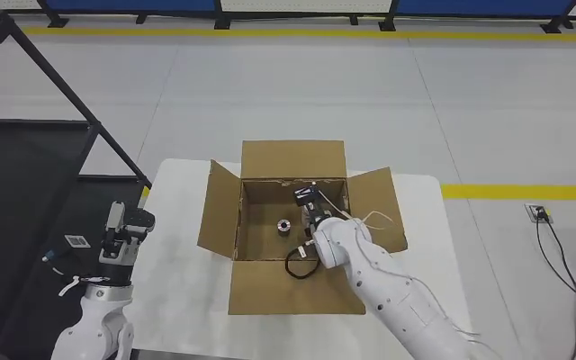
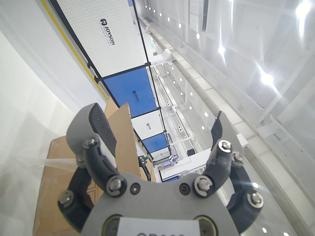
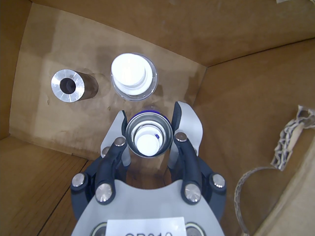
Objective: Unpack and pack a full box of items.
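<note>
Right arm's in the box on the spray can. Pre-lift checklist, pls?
1. Right gripper opening around spray can, a finger on each side: not ok.
2. White-capped jar apart from the fingers: ok.
3. Metal cylinder upright, apart from the can: ok.
4. Box flaps open: ok.
5. Left gripper open, outside the box: ok.
6. Can lifted or standing: cannot tell.

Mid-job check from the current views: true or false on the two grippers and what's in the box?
1. The right gripper has its fingers on both sides of the spray can inside the box. True.
2. The left gripper is shut. False: it is open, holding nothing.
3. The metal cylinder lies outside the box. False: it stands inside it.
4. The white-capped bottle stands upright in the box. True.
</note>
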{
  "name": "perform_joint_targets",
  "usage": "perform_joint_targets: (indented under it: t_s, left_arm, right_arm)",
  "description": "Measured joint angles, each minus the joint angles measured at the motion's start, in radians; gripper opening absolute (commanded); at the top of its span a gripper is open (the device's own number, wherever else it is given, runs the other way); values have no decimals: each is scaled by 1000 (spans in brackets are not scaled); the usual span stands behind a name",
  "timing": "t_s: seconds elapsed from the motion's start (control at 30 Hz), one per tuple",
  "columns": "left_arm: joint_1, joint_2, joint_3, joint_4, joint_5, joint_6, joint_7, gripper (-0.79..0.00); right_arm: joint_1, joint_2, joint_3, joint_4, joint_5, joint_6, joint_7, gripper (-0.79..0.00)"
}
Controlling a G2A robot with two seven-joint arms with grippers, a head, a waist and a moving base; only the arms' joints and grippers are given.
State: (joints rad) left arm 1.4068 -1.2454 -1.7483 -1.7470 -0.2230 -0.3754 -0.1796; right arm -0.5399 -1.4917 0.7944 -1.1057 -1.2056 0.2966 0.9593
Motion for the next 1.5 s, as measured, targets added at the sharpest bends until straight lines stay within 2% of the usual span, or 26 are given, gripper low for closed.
perform_joint_targets:
  t_s: [0.13,0.23,0.33,0.47,0.67,0.77,0.9,1.07,1.23,1.33,1.5]
  left_arm:
    - [4,0,3,-11,3,1,-5,0]
    - [9,0,6,-30,10,-1,-21,0]
    - [13,2,13,-50,24,-2,-49,0]
    - [12,7,31,-69,62,23,-135,0]
    - [-4,17,68,-82,139,58,-270,0]
    - [-21,21,92,-80,174,83,-315,0]
    - [-46,24,131,-87,221,97,-365,0]
    - [-85,24,196,-103,261,117,-385,0]
    - [-142,21,279,-89,315,147,-406,0]
    - [-178,19,322,-67,340,167,-412,0]
    - [-223,17,375,-32,366,199,-440,0]
  right_arm:
    - [-25,5,32,-57,-4,-3,1,-182]
    - [-65,18,70,-131,-16,-14,16,-132]
    - [-123,36,122,-236,-31,-32,33,0]
    - [-226,62,212,-417,-38,-57,51,0]
    - [-417,101,416,-721,71,-153,62,0]
    - [-492,113,523,-820,170,-204,44,0]
    - [-562,126,662,-884,302,-245,8,0]
    - [-583,143,845,-854,472,-290,25,0]
    - [-488,169,985,-656,680,-363,196,0]
    - [-404,185,1005,-500,769,-427,310,0]
    - [-306,204,980,-323,832,-505,408,0]
